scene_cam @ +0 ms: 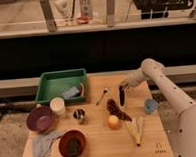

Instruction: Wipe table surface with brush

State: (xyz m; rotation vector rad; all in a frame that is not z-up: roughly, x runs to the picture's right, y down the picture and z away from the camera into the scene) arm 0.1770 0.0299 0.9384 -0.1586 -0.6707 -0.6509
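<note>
Camera view: one claw (123,87) over the counter (100,143), right of centre, pinching the top of the single black brush (122,98), which stands upright (its lower tip blurs into the wood). Two bowls, a purple bowl (40,118) and a red bowl (72,143); one green tray (51,78); one orange ball (113,122).

No words or numbers can be read here. The table surface (100,143) has one small dark printed mark (159,150) near its front right corner. The mark is too small to tell if it is letters or a sign. The gripper (122,91) is over the right half of the table, near the far edge. It holds the black brush (122,98) upright, and the brush shows no writing that can be read.
</note>
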